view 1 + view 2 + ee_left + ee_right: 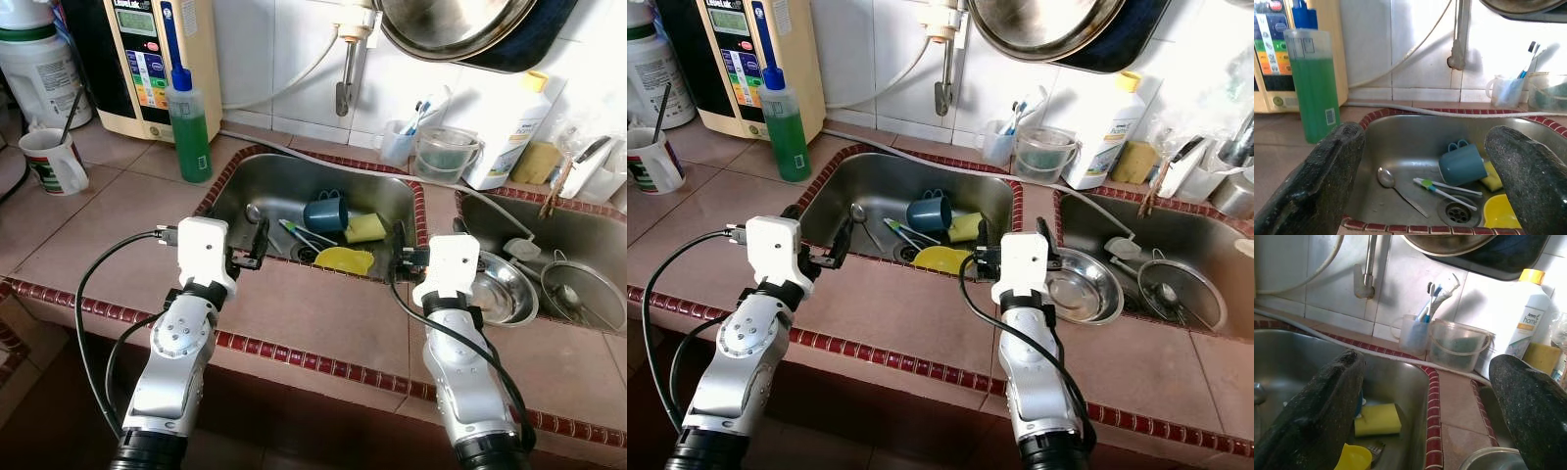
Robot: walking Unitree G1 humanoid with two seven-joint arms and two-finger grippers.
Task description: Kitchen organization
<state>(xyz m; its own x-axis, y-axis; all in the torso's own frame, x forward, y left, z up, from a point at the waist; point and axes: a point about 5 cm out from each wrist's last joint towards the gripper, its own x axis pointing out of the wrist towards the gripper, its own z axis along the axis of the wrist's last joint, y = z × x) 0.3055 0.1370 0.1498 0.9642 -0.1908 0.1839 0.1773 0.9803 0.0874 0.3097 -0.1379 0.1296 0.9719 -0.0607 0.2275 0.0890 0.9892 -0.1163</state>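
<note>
The left sink (235, 186) holds a blue cup (325, 212) on its side, a yellow sponge (364, 227), a yellow plastic bowl (345, 259), a spoon (257, 215) and a toothbrush (304, 238). My left gripper (214, 227) hovers over the counter at the sink's front left corner, open and empty. Above the tiled divider between the two sinks my right gripper (441, 237) is also open and holds nothing. A steel bowl (502, 289) and a wire strainer (580, 289) lie in the right sink (588, 230).
A green soap bottle (188, 122), a water purifier (147, 59) and a mug (51, 162) stand at the back left. Behind the sinks are a toothbrush cup (397, 142), a clear tub (446, 154) and a white bottle (514, 127). A big pan (451, 24) hangs overhead beside the tap (348, 59).
</note>
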